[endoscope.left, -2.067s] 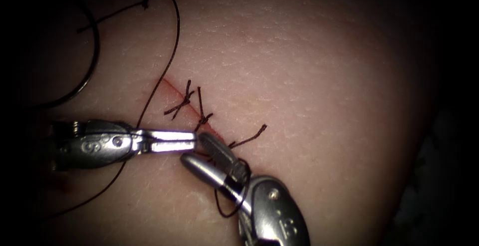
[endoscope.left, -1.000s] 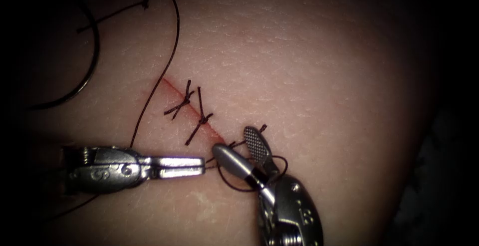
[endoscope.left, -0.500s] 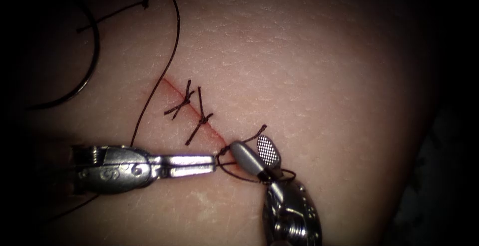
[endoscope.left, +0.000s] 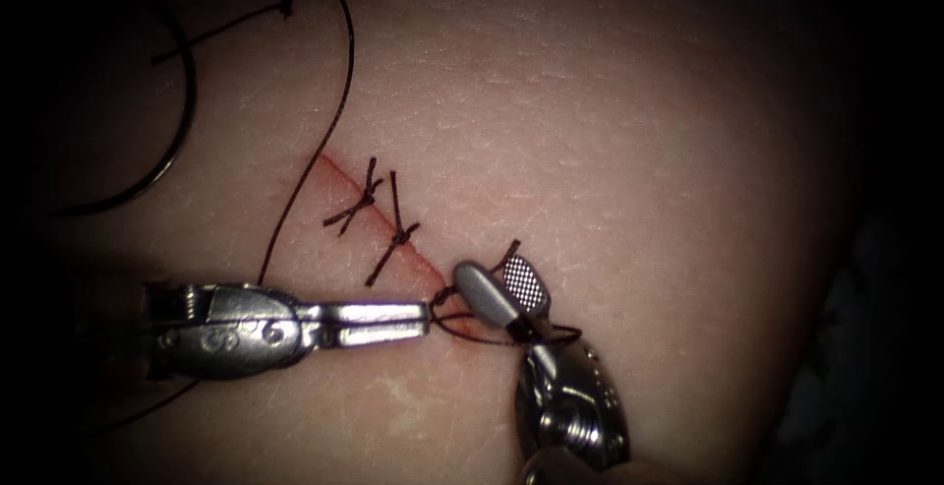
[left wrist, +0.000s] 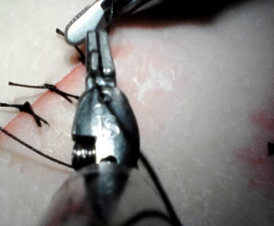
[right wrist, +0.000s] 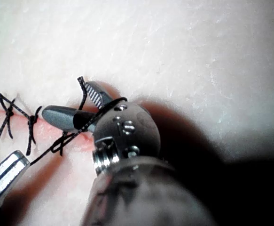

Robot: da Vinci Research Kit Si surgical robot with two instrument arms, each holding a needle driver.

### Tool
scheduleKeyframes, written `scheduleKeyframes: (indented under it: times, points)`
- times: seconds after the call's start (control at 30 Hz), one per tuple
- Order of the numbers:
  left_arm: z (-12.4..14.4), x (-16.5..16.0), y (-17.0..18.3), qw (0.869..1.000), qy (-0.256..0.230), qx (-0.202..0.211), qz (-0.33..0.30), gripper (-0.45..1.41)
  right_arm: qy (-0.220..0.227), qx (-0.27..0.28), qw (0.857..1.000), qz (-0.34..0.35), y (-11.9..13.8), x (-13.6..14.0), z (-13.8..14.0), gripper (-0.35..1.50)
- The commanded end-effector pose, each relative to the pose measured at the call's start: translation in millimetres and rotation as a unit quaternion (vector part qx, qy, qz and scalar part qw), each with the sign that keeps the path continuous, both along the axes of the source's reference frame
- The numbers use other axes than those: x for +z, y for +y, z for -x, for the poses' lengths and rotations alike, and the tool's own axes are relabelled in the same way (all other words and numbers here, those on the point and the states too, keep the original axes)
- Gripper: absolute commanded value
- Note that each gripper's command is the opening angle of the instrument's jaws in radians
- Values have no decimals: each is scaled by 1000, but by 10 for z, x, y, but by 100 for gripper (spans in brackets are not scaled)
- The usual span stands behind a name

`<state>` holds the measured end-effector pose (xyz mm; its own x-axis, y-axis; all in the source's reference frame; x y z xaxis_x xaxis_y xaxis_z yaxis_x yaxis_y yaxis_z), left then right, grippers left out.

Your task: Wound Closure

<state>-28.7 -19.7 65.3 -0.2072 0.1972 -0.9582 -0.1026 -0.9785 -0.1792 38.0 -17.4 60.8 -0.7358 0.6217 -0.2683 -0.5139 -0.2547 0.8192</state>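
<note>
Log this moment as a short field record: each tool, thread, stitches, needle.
left tool: jaws shut on the thread beside the cut
right tool: jaws open, thread looped around them, holding nothing
stitches: two tied knots across the cut
needle: cannot tell where it is
tissue: long thread trails to the left
</note>
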Motion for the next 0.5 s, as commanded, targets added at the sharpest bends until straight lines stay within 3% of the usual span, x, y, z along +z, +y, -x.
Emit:
scheduleKeyframes:
  times: [0.03, 0.17, 0.27, 0.3, 0.33, 0.37, 0.4, 0.5]
  points:
    - [2, 7, -8, 1000, 0, 1, -2, -45, 1, -4, 1000, -1, -3, 8, -10, 64]
    - [2, 7, -9, 1000, 0, 1, -2, -45, 1, -6, 1000, -2, 0, 11, -11, 56]
    - [2, 7, -10, 1000, 0, 1, -2, -45, -1, -11, 1000, -6, 1, 14, -11, 36]
    - [2, 7, -10, 1000, 0, 2, -2, -45, -3, -11, 1000, -8, 1, 15, -11, 22]
    - [2, 7, -10, 1000, -1, 2, -2, -45, -7, -14, 1000, -11, 1, 15, -12, -5]
    - [2, 7, -10, 1000, -1, 2, -2, -45, -7, -14, 1000, -11, 1, 15, -12, -5]
    - [1, 7, -11, 1000, -1, 2, -2, -45, -12, -18, 1000, -9, 0, 15, -12, -35]
    - [-1, 6, -12, 1000, 0, 5, 1, -45, -29, -33, 999, -15, 0, 15, -16, -35]
